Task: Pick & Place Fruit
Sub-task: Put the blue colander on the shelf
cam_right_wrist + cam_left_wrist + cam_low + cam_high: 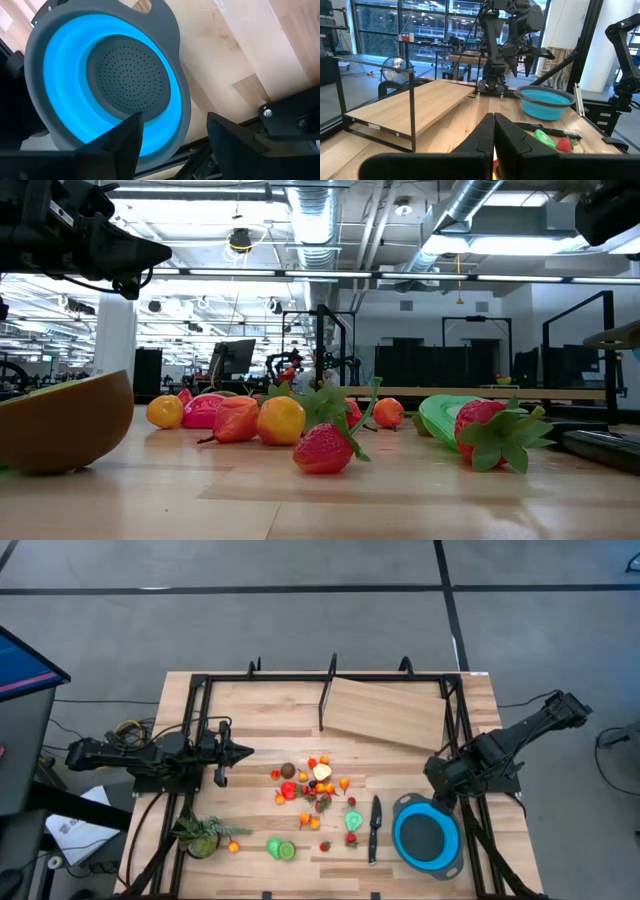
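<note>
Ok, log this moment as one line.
left hand: shut, waiting beside fruit | right hand: open, empty, above blue bowl | bowl: no fruit visible inside

Bright, even overhead light — soft shadows; low view's near foreground blurred.

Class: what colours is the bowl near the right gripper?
Bright blue bowl, grey rim and base; right wrist view.

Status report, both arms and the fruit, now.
Left gripper shut, parked left of the fruit. Right gripper open, empty, above blue bowl. Bowl empty; knife lies between fruit and bowl.
</note>
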You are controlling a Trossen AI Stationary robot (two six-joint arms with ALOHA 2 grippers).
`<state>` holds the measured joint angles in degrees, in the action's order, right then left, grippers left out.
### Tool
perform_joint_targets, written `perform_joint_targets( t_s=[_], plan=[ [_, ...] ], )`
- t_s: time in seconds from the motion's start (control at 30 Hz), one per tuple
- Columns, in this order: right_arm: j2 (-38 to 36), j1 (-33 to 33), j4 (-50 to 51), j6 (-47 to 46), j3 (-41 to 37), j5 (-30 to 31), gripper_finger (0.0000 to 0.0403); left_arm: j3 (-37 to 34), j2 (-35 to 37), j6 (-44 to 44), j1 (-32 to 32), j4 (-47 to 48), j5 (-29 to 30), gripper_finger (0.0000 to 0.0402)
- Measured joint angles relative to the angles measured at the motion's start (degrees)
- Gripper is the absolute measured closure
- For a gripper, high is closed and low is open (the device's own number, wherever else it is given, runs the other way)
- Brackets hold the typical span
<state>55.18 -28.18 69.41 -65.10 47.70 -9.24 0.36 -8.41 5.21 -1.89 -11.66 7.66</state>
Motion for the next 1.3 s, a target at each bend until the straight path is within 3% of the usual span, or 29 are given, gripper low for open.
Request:
perform_joint_targets(
  t_s=[0.23,0.5,0.73,1.3],
  plan=[
    [0.8,-3.2,0.0,-7.0,-0.2,0.3,0.0209,0.0,0.0,0.0,0.0,0.0,0.0,0.0401],
    [6.5,-8.2,-1.0,-11.4,-1.2,0.8,0.0220,0.0,0.0,-0.3,0.0,0.0,0.0,0.0401],
    [13.0,-9.7,-0.7,-7.0,-1.2,5.0,0.0218,0.0,0.0,-0.4,0.0,0.0,0.0,0.0401],
    [23.9,-9.7,-6.2,2.1,-1.2,5.1,0.0233,0.0,0.0,-0.2,0.0,0.0,0.0,0.0401]
  ],
)
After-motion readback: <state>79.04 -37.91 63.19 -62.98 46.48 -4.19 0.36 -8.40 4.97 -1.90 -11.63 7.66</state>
